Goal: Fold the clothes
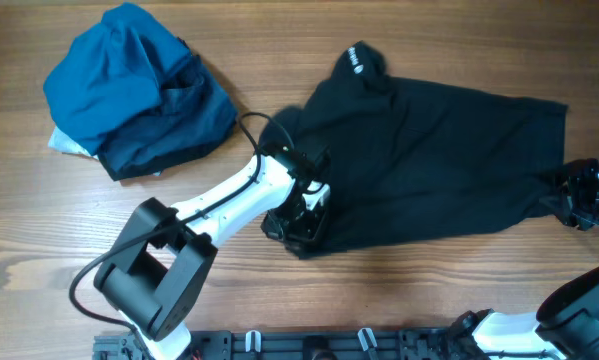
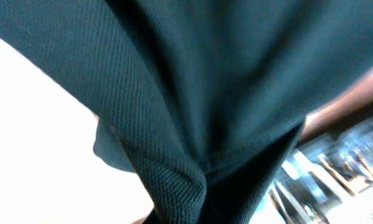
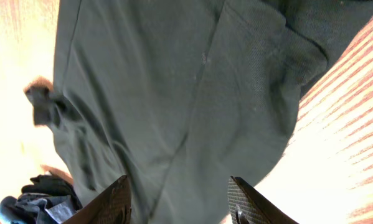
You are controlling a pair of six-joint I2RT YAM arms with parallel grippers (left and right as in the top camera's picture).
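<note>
Overhead: a blue and navy garment bundle sits at the upper left of the wooden table. The black shirt lies centre-right, its long axis left to right and its collar logo at the far edge. The left gripper is at the shirt's near-left edge, the right gripper at its right end.

Left wrist: cloth hides the fingers, so their state cannot be told.

Right wrist: the fingers stand spread, with shirt fabric between them.

Overhead straight down on table, wrist views close, all sharing shirt
</note>
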